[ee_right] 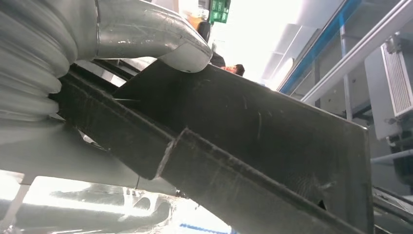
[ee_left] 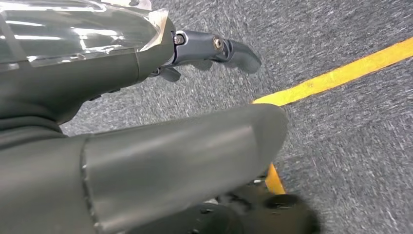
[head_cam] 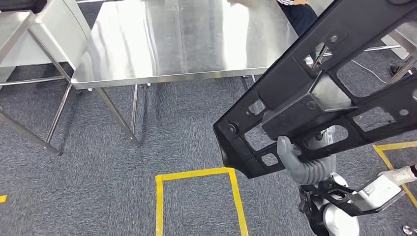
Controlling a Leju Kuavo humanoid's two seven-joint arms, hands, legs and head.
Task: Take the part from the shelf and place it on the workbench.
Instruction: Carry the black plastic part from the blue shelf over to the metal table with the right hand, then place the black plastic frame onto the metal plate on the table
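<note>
Carrying the black part aloft in the right hand, fingers clamped on its edge, left hand open and empty, short of the steel tabletop; next, stepping closer and lowering.

Right hand: grey ribbed cover, thick grey thumb. Left hand: dark screwed fingers.

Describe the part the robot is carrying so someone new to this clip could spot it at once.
Start at the steel workbench across the top of the head view, then look right and nearer. The long black part slants over the grey carpet, gripped by the right hand. Its cut-out openings and bolt holes set it apart.
</note>
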